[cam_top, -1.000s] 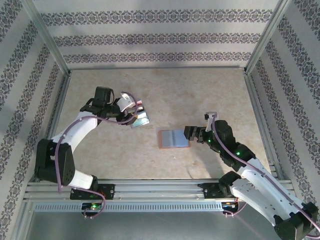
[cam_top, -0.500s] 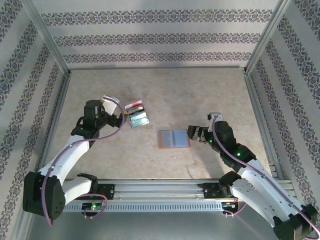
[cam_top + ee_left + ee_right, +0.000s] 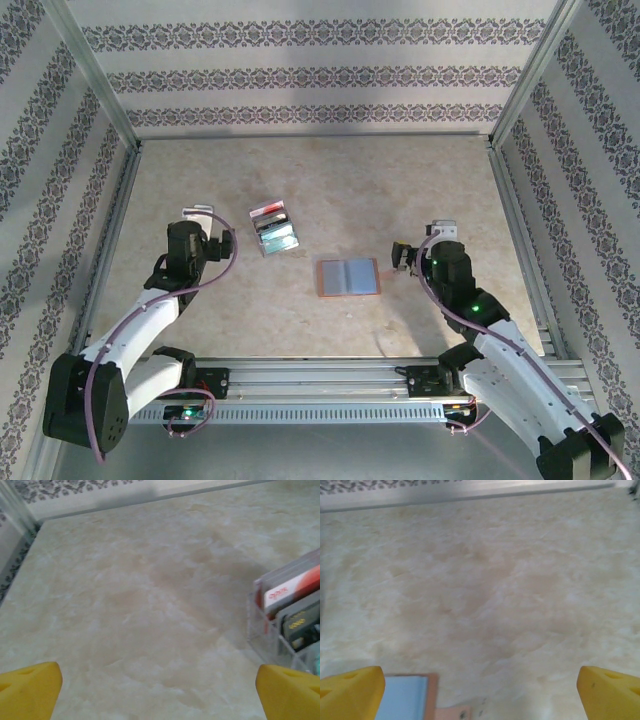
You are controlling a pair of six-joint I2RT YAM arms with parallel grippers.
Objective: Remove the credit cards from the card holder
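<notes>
Above the table (image 3: 400,190), left fingers (image 3: 30,687) spread wide, empty, right fingers (image 3: 607,692) likewise.

Matt, marble-patterned surface (image 3: 400,190); card holder (image 3: 348,277) with leather-like reddish-brown border and smooth grey-blue lining; glossy plastic credit cards (image 3: 273,227) in a clear plastic rack (image 3: 260,625); metal frame (image 3: 310,137).

Brown card holder (image 3: 348,278) lies open flat w/ grey-blue lining up; credit cards (image 3: 273,228), red/dark/teal, bunched apart to its far-left.
</notes>
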